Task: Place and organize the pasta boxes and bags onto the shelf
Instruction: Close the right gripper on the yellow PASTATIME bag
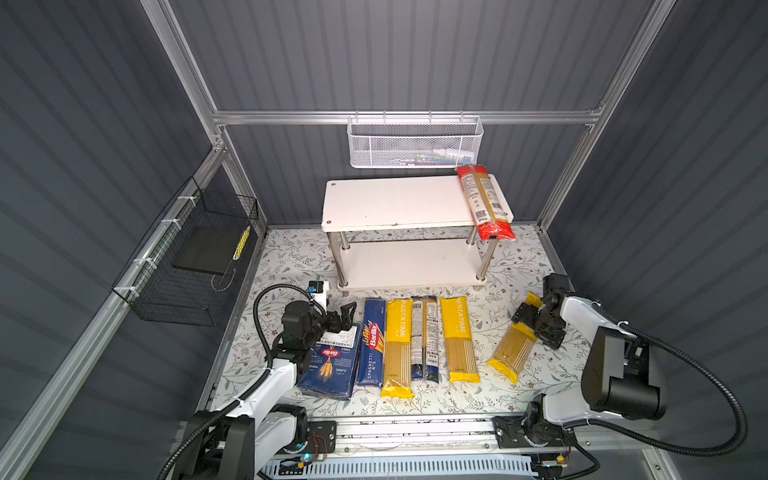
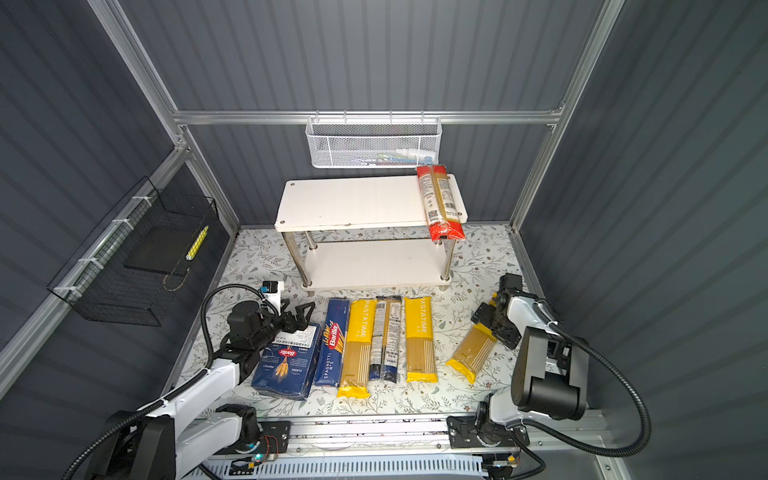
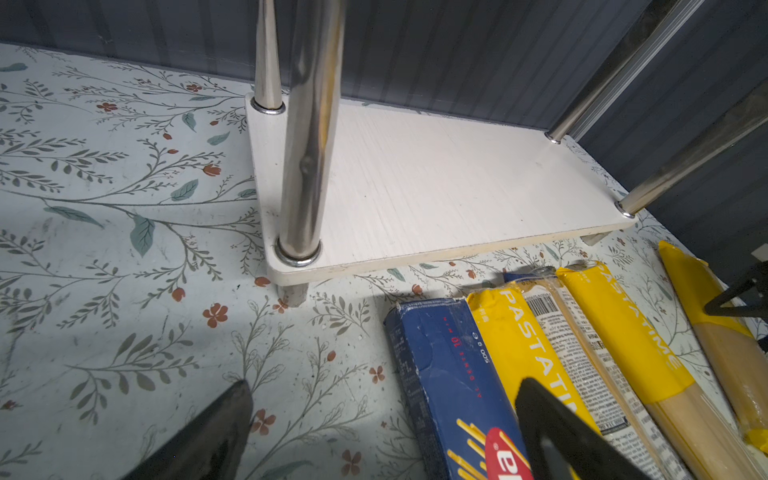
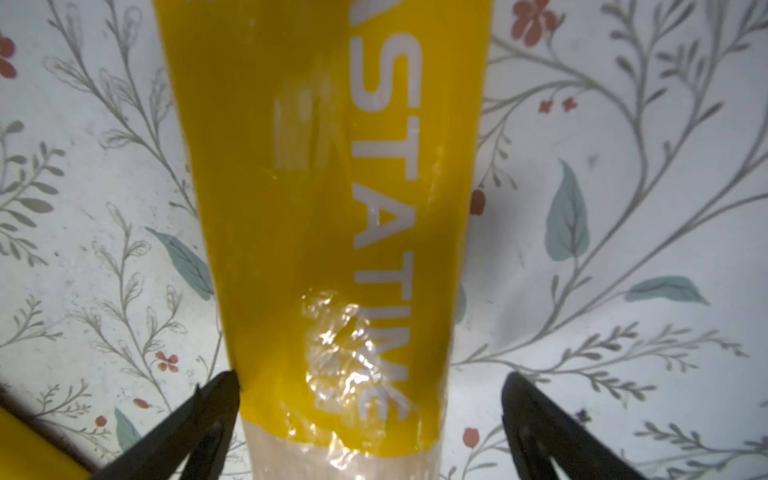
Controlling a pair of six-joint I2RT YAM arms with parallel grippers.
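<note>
Front-right of shelf (image 1: 395, 199): yellow PASTATIME bag (image 1: 513, 349), flat, long axis slanted, far end angled outward past shelf's right side. Straddled by right gripper (image 4: 370, 378), jaws spread, pinching nothing.

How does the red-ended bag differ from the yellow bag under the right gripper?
The red-ended bag lies on the shelf's top board, overhanging its front; the yellow bag lies on the table. The red-ended bag lies free; the yellow bag sits between the open right gripper's fingers. Both are slim spaghetti packs.

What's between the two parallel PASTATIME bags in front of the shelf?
A dark navy-ended spaghetti bag with white labels, nothing else; both top views show it.
</note>
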